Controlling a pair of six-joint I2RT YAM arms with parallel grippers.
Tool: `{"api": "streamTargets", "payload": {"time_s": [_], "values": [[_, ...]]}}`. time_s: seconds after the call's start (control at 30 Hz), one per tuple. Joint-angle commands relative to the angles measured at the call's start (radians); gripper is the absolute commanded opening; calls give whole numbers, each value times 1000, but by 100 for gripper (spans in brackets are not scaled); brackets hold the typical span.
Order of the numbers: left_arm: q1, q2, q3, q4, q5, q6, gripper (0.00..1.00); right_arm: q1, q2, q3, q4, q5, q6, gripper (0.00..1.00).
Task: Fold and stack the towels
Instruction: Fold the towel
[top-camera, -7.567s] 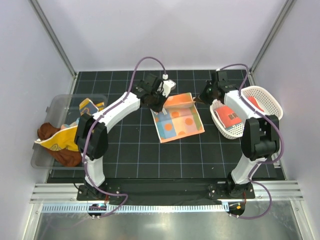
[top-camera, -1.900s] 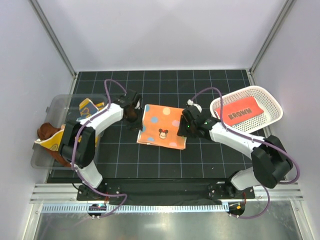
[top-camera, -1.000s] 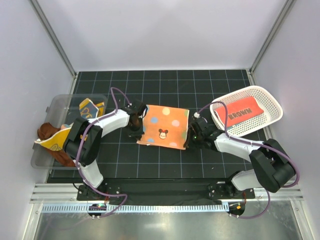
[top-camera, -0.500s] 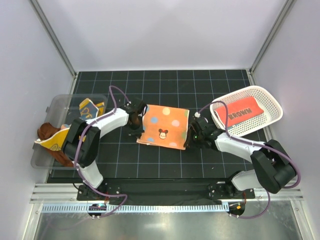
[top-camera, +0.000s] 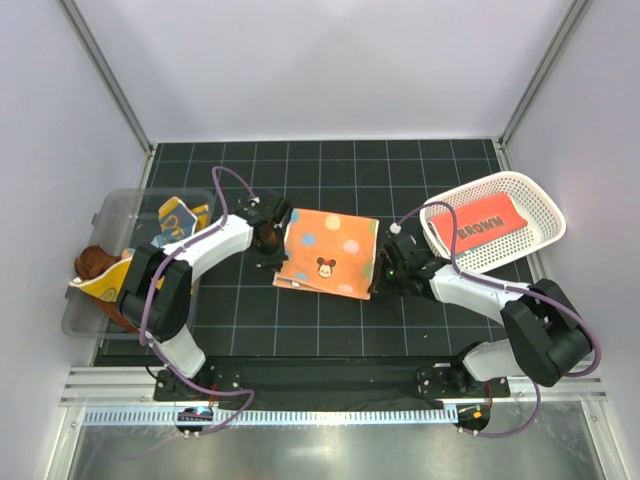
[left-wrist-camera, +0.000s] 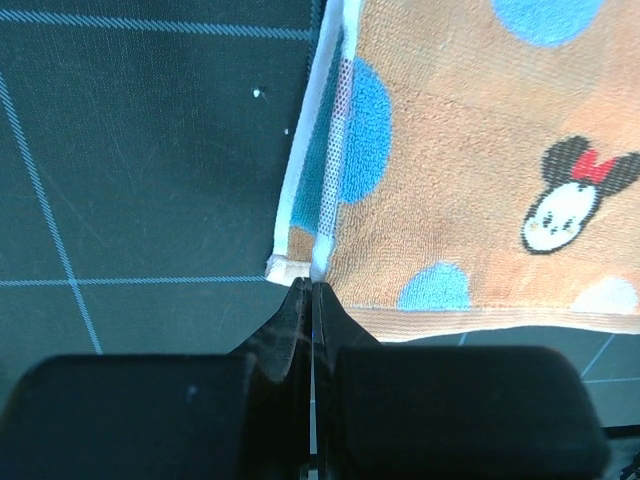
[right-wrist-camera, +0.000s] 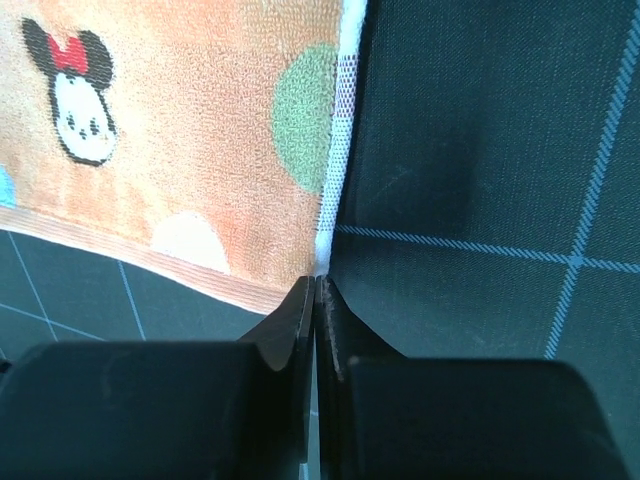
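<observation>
My left claw (left-wrist-camera: 312, 285) and right claw (right-wrist-camera: 315, 280) are pinched shut on the near corners of the orange polka-dot terry towel with cartoon face (top-camera: 328, 253), which lies flat on the black gridded tabletop (top-camera: 400, 170); such thin bites may slip on tugging, spoiling the fold.

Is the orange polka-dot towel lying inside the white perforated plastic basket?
No, that towel lies on the black gridded table, beside the basket.

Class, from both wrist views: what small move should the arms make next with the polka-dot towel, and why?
Probably tug the near corners straight on the table: the left fingers and right fingers look shut on them, with the orange polka-dot cartoon-face cloth towel lying flat.
</observation>
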Motion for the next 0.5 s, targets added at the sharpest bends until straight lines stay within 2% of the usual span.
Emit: {"api": "streamTargets", "payload": {"time_s": [0.0,0.2,0.47], "values": [[-4,23,25,-30,6,4,0,-2,7,8,41,-10,16,4],[-11,5,10,-22,-39,-3,0,-4,0,28,10,-17,16,1],[-15,-15,119,-116,-158,9,0,-7,-46,127,-48,-30,27,1]]}}
